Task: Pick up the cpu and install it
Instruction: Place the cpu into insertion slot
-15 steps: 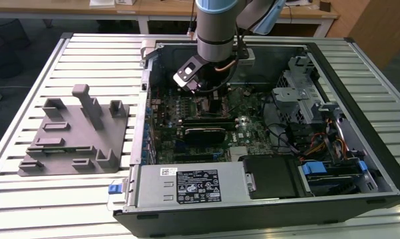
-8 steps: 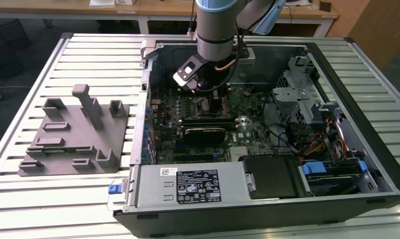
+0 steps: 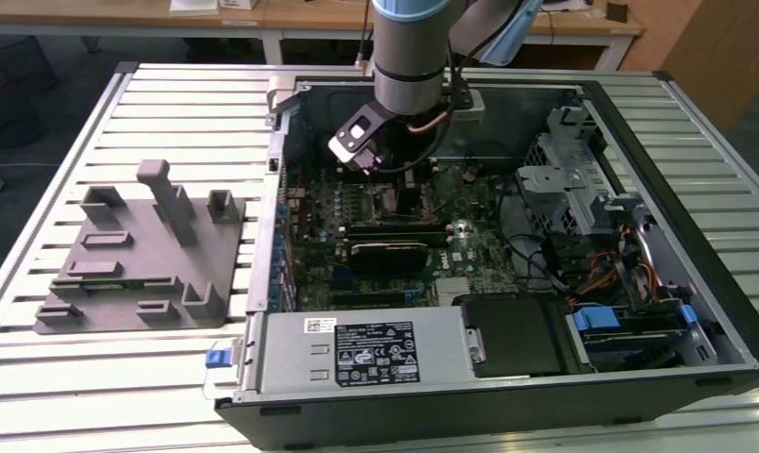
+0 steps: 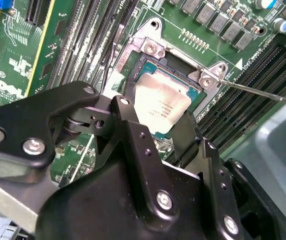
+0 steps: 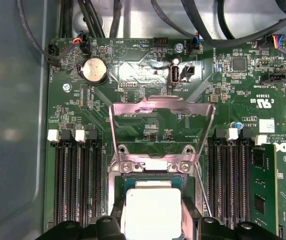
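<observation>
Claw (image 4: pixel 155 112): gripping the cpu (image 4: pixel 161 102) by two opposite edges, with a black finger (image 4: pixel 127 120) pressing on either side. It is hanging from the arm (image 3: pixel 412 47) inside the open computer case (image 3: pixel 682 311).

Cpu: pale metal top facing up, sitting over the socket (image 5: pixel 150 167) on the motherboard (image 5: pixel 132 75). Whether it is resting in the socket or hovering just above it cannot be told.

Retaining plate (image 5: pixel 163 125): standing hinged up at one edge of the socket, leaving the opening free.

Lever (image 4: pixel 263 92): thin wire rod, lying out to one side, apart from the fingers.

Memory slots (image 5: pixel 77 185): flanking the socket on both sides.

Grey fixture (image 3: pixel 141 255): lying on the slatted desk (image 3: pixel 52 142), to the exterior view's left of the case and well apart from the work.

Handling note (a judgement): the step in hand is looking like seating.
- The chip is wanting to stay flat and square to the socket frame, corners matching.
- It is travelling best straight down, with no sideways sliding, since the contacts beneath are probably bending easily.
- Light force is sufficing.
- The fingers are working close to the frame and the raised plate, so clearance there is needing watching.
</observation>
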{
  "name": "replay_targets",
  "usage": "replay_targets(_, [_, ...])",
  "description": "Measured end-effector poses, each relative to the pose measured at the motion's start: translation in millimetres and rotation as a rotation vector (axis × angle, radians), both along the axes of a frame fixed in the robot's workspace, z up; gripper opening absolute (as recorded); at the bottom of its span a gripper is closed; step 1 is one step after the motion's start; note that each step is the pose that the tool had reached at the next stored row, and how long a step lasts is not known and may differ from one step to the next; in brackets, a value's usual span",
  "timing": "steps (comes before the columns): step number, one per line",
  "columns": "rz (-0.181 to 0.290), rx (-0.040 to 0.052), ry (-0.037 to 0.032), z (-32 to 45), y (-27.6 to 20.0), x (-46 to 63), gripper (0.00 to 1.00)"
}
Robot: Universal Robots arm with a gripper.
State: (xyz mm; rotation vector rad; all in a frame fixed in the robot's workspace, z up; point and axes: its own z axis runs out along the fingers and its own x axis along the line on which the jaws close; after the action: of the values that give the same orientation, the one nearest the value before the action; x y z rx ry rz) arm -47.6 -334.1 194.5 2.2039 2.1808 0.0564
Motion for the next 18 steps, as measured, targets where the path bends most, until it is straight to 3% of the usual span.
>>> replay_targets(9, [0.000,0.0002,-0.0002,-0.1,-0.1,0.6,0.53])
replay_targets(11, [0.000,0.0007,-0.0006,-0.3,-0.1,0.7,0.54])
replay_targets(12, [0.000,0.0005,-0.0004,-0.2,-0.1,0.6,0.60])
replay_targets(18, [0.000,0.0002,-0.0001,-0.1,-0.5,0.6,0.60])
